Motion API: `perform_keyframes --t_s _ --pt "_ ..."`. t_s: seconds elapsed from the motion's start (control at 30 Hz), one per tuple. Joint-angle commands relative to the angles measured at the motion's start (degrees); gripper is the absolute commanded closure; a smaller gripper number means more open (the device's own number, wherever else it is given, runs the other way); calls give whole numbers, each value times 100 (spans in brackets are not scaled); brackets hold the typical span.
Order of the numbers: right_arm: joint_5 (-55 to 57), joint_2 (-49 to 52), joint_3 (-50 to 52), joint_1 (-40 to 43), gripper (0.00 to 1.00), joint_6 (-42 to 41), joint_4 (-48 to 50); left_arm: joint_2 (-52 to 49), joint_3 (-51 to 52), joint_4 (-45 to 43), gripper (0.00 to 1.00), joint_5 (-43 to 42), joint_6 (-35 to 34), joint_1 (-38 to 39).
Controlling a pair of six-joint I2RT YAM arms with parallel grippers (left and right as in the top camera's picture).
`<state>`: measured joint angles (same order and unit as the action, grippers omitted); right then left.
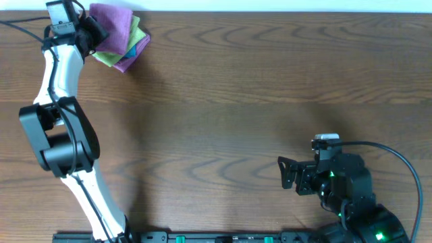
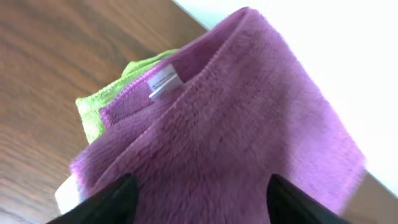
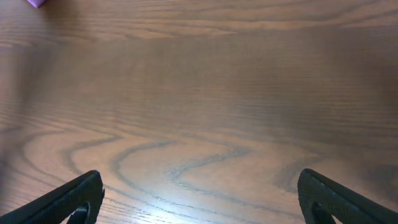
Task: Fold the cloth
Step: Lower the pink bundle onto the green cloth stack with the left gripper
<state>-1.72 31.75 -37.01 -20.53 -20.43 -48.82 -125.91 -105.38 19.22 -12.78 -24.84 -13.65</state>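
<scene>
Left fingers [image 2: 117, 199]: black, spread wide and clamping nothing; set either side of the near end of a folded purple fleece cloth [image 2: 249, 130] filling the left wrist view.
Right fingers [image 3: 73, 200]: black, likewise apart and empty, hovering over bare brown wood-grain counter [image 3: 199, 93] at the near right, well apart from the pile.
Cloth: at the counter's far left corner, close to the far edge; topmost on a small pile, looking already doubled over, small white label [image 2: 165, 84] showing at one fold.
Pile: lime-green fleece cloth [image 2: 93, 115] directly underneath; sliver of blue cloth [image 1: 144, 44] and more purple peeking out lower down in the overhead view.
Risk, grab: likely to pinch green along with purple, with edges lying staggered and deep nap hiding the seam between layers.
Risk, release: fleece apt to catch on a finger and pull the fold open on any pull-back.
Risk, edge: could tip the pile off the far edge with a forward nudge; little counter visible behind it.
Risk, reach: white left arm [image 1: 55, 71] stretched long toward the corner; liable to scatter the pile if dragging toward centre.
Risk, partner: right side too far off to pin a corner; one-handed folding prone to bunching.
</scene>
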Motion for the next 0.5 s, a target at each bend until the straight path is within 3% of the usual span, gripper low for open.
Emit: perform_keyframes --t_s 0.0,0.03,0.47 --pt "-20 -26 24 31 1 -79 -9 662 -131 160 10 -109 245 13" --pt "-20 -26 24 31 1 -76 -11 800 -131 291 4 -131 302 17" --pt "-20 -26 24 31 1 -76 -11 2124 -131 2070 5 -490 378 17"
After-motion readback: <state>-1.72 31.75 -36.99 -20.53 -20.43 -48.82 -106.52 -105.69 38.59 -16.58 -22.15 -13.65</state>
